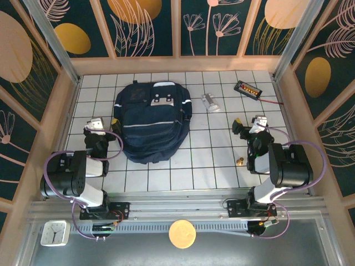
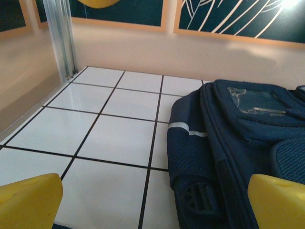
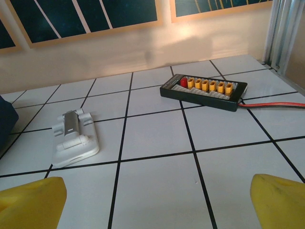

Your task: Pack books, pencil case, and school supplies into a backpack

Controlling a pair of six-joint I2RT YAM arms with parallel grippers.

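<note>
**Operator:** Report the position of the backpack [image 1: 152, 124].

**Technician:** It lies flat on the tabletop [image 1: 205, 145], left of centre, front pockets facing up. The left wrist view shows its side panel and mesh pocket close to that arm.

**Operator:** State of each end effector?

**Technician:** The left end effector [image 1: 94, 126] is spread wide with nothing between its yellow fingers [image 2: 29, 200]. It hovers just beside the backpack without touching it. The right end effector [image 1: 248, 123] is likewise fully open and unloaded, well apart from the backpack, facing the far right corner.

**Operator:** What loose items lie on the tabletop?

**Technician:** Three. A black tray with orange pieces [image 3: 205, 89], with a red lead running off it. A small grey-white object [image 3: 74, 136], between the tray and the backpack. A small brass-coloured piece [image 1: 240, 161], near the right arm. None is a task item.

**Operator:** Progress assessment?

**Technician:** Judged complete or nearly so. The books, pencil case and school supplies are most likely already inside the backpack. The interior is hidden, so this cannot be confirmed. No visible face gapes open, but whether the main zip is fully closed cannot be told. Checking that closure is the one step possibly outstanding.
</note>
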